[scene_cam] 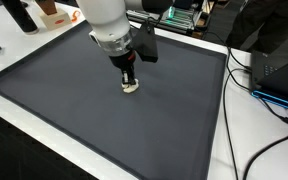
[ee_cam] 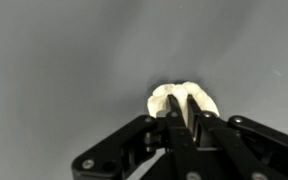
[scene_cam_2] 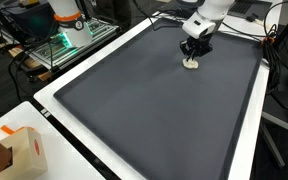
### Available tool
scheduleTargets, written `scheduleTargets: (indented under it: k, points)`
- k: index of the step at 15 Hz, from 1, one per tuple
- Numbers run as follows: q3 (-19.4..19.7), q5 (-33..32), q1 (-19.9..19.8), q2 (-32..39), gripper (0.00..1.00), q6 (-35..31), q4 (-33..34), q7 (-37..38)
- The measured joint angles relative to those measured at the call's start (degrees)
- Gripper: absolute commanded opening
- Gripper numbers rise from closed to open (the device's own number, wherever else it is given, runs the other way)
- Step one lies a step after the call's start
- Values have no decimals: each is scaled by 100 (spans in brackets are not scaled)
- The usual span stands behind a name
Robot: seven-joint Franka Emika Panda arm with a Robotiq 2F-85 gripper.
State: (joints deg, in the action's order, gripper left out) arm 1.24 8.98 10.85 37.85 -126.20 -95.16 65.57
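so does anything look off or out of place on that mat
Nothing stands out. The dark grey mat lies flat and unwrinkled, and a small cream lump sits on it at the tips of the gripper.

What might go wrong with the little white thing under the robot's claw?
1. The gripper has its fingers close together right on the white lump; if the lump is soft, it may get squashed.
2. The lump might slip out of the fingers if lifted off the dark mat.

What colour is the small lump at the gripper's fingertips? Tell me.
The lump is cream-white, clearest in the wrist view.
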Motion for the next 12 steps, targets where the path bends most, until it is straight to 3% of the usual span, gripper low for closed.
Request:
scheduleTargets:
  k: [1,10,12]
  points:
    - [0,-9,2,0,36,0,0,0]
    - [-1,-44,53,-23,100,39,1,0]
    - [-1,-44,58,-46,100,39,1,0]
